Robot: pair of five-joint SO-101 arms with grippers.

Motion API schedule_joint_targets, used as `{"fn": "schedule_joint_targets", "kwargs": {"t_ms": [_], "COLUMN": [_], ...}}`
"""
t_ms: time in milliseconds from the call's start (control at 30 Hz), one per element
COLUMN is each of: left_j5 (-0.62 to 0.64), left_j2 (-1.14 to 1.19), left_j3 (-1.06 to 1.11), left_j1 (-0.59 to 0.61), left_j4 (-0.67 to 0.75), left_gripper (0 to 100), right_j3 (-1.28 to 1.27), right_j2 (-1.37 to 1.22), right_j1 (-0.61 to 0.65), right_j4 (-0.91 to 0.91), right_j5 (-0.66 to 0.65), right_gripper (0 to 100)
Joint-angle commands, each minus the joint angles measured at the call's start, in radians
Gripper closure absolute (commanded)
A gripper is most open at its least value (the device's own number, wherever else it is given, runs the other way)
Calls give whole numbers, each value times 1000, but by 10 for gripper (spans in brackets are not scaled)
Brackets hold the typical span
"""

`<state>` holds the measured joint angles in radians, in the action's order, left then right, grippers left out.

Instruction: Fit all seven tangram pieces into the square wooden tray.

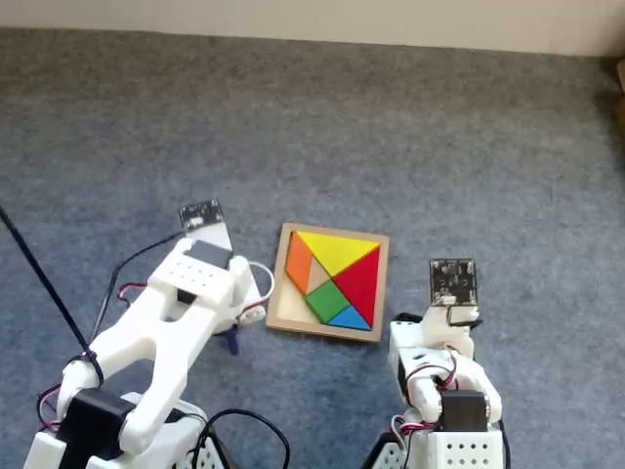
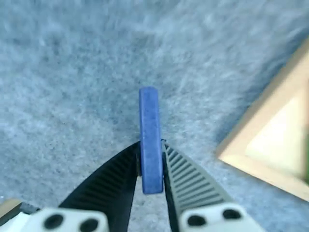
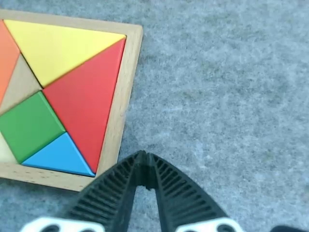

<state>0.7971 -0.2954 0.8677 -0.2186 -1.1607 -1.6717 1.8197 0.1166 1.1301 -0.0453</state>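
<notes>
Clamping a dark blue flat wooden tangram piece point(image 2: 149, 116) edge-on between its ribbed fingers, the left gripper point(image 2: 150, 147) is hanging over the grey-blue carpet point(image 2: 72, 72), with a corner of the square wooden tray point(image 2: 241, 140) lying just beside it. The right gripper point(image 3: 145, 162) is sitting with its jaws pressed together on nothing, above the carpet near the tray's rim. Inside the tray six pieces are lying flat: a large yellow triangle point(image 3: 63, 46) along the far side, a large red triangle point(image 3: 87, 106) against the rim nearest the right arm, a green square point(image 3: 29, 125), a light blue triangle point(image 3: 60, 154), a small pale wooden triangle point(image 3: 19, 82) and an orange parallelogram point(image 1: 298, 264) towards the left arm. Bare tray floor is showing at the corner nearest the left arm. The short-piled carpet is covering the whole working surface; black cables point(image 1: 39, 283) are trailing across it beside the left arm, and a pale strip of wall point(image 1: 312, 20) is running along its far edge.
</notes>
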Motion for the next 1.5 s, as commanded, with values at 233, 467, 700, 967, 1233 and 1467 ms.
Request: {"fn": "schedule_joint_targets", "kwargs": {"t_ms": [233, 467, 700, 967, 1233, 1467], "left_j5": [190, 325, 344, 284, 284, 281], "left_j2": [-16, -4, -4, -5, -16, -18], "left_j3": [-255, -242, -71, -18, 12, -50], "left_j1": [-185, -254, -269, -286, -337, -272], "left_j4": [-55, 221, 540, 589, 532, 534], "left_gripper": [995, 995, 989, 747, 771, 779], "right_j3": [-131, -131, -131, -131, -131, -131], "right_j2": [16, 16, 16, 16, 16, 16], "right_j1": [-16, -16, -16, -16, -16, -16], "right_j4": [-22, -22, -22, -22, -22, -22], "right_j5": [3, 3, 3, 3, 3, 3], "right_gripper": [993, 993, 993, 993, 993, 993]}}
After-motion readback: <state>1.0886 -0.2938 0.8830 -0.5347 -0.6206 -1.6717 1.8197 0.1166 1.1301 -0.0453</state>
